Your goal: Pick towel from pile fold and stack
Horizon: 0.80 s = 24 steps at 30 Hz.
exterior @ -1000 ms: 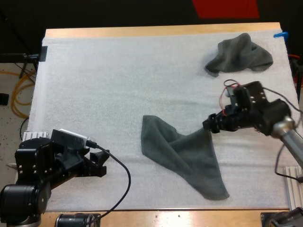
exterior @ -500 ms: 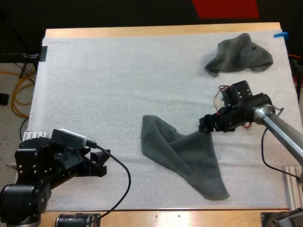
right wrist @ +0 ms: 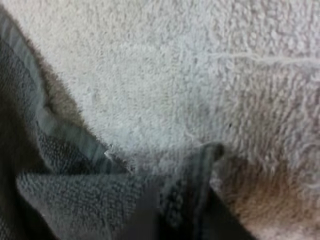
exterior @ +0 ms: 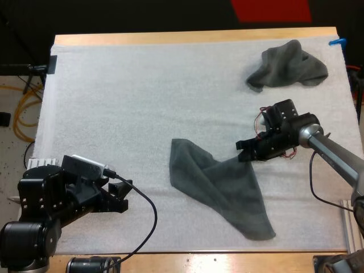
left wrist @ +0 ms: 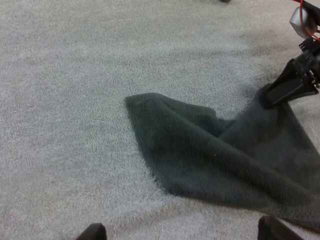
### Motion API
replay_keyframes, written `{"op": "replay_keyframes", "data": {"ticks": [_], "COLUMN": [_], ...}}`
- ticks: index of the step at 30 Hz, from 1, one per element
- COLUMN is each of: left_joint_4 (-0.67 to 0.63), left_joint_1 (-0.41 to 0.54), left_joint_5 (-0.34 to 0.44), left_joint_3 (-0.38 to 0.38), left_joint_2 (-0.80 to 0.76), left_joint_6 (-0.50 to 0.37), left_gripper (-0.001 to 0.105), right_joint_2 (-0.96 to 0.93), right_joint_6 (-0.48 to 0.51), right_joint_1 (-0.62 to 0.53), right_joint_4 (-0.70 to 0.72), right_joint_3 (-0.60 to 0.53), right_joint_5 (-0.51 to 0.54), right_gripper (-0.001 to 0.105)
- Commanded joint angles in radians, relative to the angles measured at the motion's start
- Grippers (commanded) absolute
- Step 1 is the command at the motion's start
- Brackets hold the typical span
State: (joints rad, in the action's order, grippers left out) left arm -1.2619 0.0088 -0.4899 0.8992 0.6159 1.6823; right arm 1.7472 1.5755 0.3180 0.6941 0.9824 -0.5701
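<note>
Our right gripper [exterior: 245, 153] pinches the towel [exterior: 219, 187] by its very corner; a hold that thin could slip on lifting. Our left gripper [exterior: 124, 196] rests, fingers apart.

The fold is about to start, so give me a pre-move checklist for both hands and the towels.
1. Right hand shut on a corner of the spread towel: ok.
2. Left hand open, apart from that towel: ok.
3. Spread towel lying flat: not ok, a crease runs through it.
4. Crumpled towel clear of the work area, at the far right of the mat: ok.
5. How firmly the corner is held: cannot tell.
</note>
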Motion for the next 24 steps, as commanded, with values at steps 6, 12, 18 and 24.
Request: {"op": "replay_keyframes", "data": {"ticks": [6,12,18,24], "left_joint_4": [0.017,0.073,0.158,0.278], "left_joint_1": [-0.002,-0.002,-0.003,-0.123], "left_joint_5": [-0.008,-0.037,-0.122,-0.091], "left_joint_3": [0.006,0.006,0.006,0.006], "left_joint_2": [0.001,0.045,0.155,0.292], "left_joint_6": [0.002,0.02,0.05,0.074], "left_gripper": [0.059,0.059,0.059,0.059], "right_joint_2": [-0.088,-0.121,-0.121,-0.121], "right_joint_6": [0.103,0.209,0.223,0.223], "right_joint_1": [-0.004,-0.004,-0.004,-0.004], "right_joint_4": [0.16,0.295,0.287,0.279], "right_joint_3": [-0.001,-0.001,-0.001,-0.001], "right_joint_5": [0.092,0.286,0.327,0.327], "right_gripper": [0.0,0.0,0.0,0.0]}}
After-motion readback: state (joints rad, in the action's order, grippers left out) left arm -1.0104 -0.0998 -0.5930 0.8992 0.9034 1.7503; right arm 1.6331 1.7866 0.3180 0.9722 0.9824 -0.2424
